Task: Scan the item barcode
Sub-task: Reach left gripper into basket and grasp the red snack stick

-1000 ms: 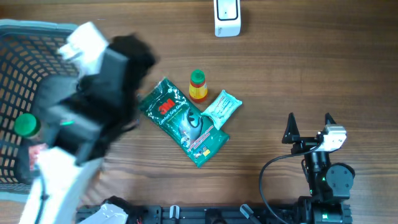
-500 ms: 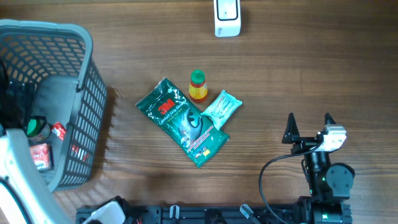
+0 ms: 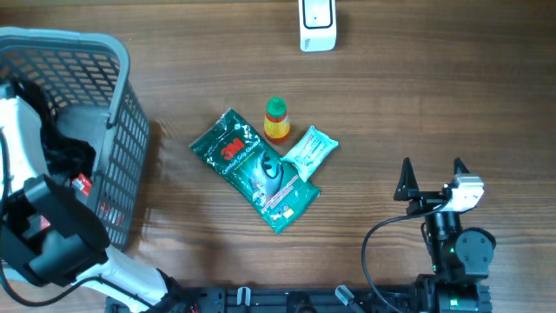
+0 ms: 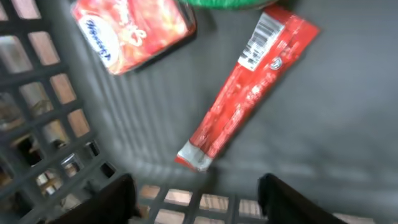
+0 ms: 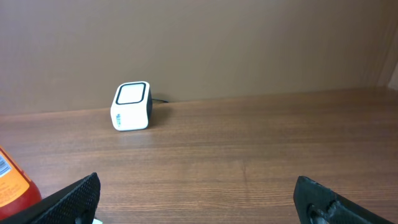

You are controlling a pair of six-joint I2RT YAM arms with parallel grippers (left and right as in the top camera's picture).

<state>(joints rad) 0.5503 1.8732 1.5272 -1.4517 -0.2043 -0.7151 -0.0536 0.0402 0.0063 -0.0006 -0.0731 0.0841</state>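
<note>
— What is the left arm (image 3: 48, 239) doing? A second ago it was sweeping over the table by the basket.

— It is reaching down inside the basket (image 3: 122, 104) now. In its own wrist view the left gripper (image 4: 196, 183) is hanging just over the basket floor, fingers apart and nothing between them.

— What is it going for?

— I am guessing the red stick packet (image 4: 245, 93). It is lying flat on the floor just ahead of the fingers, with its barcode (image 4: 264, 34) facing up at the far end. A red pouch (image 4: 134, 28) is lying beside it, and a green lid (image 4: 230, 3) is peeking in at the top edge.

— Is anything else moving?

— No. The green packet (image 3: 254, 169), the small bottle (image 3: 276, 120) and the pale packet (image 3: 309, 149) are sitting in the same cluster mid-table. The scanner (image 3: 317, 24) is standing at the far edge, well apart from the basket. The right gripper (image 3: 432, 169) is staying parked on its side, jaws wide and empty.

— So the scan is not close?

— Not yet, I would say. It is only arriving at the pick. The packet needs gripping, lifting clear of the basket wall and carrying over with the barcode turned toward the scanner.
</note>
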